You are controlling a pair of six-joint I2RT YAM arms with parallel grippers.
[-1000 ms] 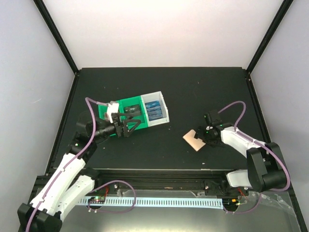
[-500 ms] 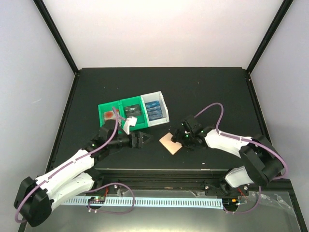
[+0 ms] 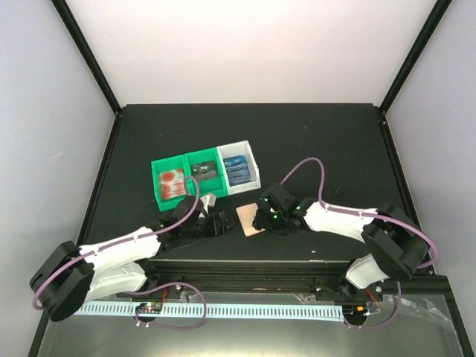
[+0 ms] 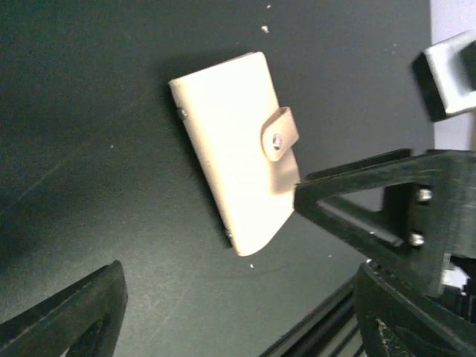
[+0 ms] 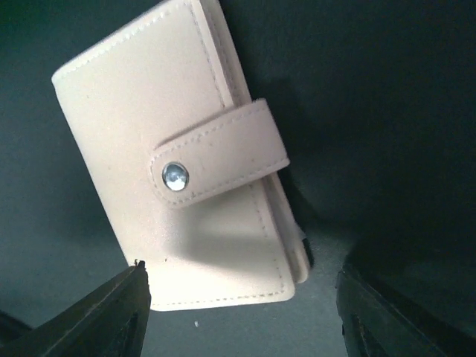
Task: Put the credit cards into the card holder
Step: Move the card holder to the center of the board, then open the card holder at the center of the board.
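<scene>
The card holder lies flat and closed on the dark tabletop, near its front edge and between the two arms, with its snap tab folded over the cover and the metal stud fastened. The right hand sits low over the holder's right end; in the right wrist view its two dark fingers stand apart at the bottom corners, released, with the beige cover filling the space above them, and whether either finger touches the leather cannot be told. The left hand rests just left of the holder, pointing toward it; in the left wrist view its fingers are spread wide and grasp nothing, and the holder lies tilted ahead of them with the other arm's black finger frame at its lower right corner. Behind the left arm stands a row of three small bins touching side by side: a green bin on the left holding a red card, a green bin in the middle holding a dark card, and a white bin on the right holding a blue card. All three cards lie inside their bins, well apart from the holder
</scene>
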